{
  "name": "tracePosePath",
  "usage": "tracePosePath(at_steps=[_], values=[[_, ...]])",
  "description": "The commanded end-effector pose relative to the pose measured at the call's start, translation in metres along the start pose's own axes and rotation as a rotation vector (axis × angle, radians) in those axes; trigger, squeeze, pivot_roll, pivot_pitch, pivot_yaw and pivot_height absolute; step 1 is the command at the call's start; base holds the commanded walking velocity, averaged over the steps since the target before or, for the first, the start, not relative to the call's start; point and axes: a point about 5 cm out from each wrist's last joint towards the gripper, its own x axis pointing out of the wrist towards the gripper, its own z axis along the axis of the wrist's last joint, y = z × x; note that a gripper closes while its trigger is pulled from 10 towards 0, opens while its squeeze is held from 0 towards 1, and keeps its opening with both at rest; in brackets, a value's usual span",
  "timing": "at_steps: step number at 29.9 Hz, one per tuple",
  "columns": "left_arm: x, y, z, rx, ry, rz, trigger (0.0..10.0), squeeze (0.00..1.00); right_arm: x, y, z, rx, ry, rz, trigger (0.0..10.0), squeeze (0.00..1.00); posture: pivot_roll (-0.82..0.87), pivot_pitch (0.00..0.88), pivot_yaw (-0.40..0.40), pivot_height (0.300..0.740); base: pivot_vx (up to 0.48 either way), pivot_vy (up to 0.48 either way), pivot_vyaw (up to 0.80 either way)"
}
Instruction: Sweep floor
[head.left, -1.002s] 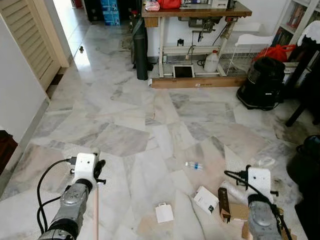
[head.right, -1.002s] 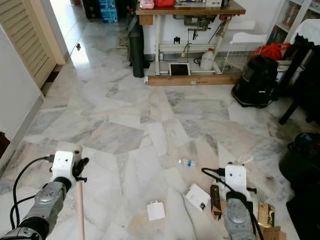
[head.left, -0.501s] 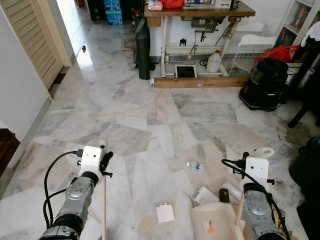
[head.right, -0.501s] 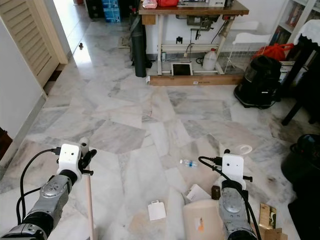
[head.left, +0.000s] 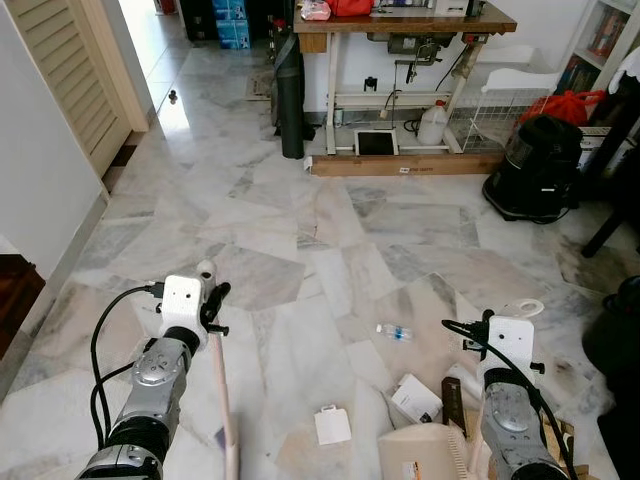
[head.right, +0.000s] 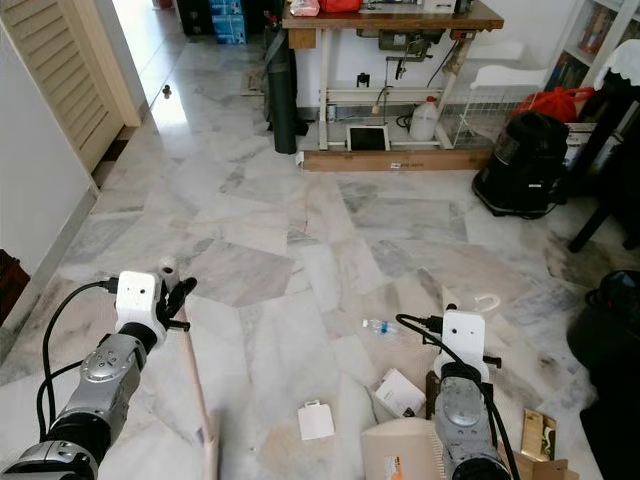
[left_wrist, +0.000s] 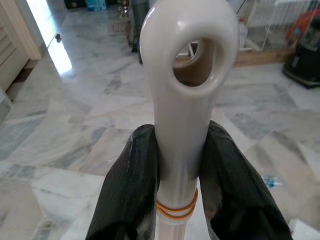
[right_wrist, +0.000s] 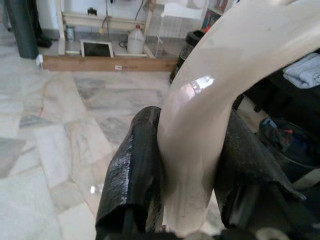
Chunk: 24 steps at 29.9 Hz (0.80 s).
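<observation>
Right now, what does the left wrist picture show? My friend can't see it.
Two black fingers squeeze a cream broom handle with a hanging hole at its tip. An orange rubber band rings the handle, and a shiny marble floor lies behind.

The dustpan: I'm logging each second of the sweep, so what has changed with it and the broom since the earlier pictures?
The cream dustpan, absent a second ago, has come into view low on the right, by the litter, held by the right gripper. The broom handle in the left gripper has tilted, its lower end swinging rightward. The small bottle, white card and white box lie as before.
</observation>
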Motion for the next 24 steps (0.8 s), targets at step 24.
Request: tracePosePath(at_steps=[24], values=[[0.007, -0.018, 0.021, -0.046, -0.104, -0.082, 10.0, 0.00, 0.008, 0.003, 0.019, 0.040, -0.109, 0.017, 10.0, 0.00, -0.06, 0.000, 0.017, 0.740, 0.000, 0.000, 0.00]])
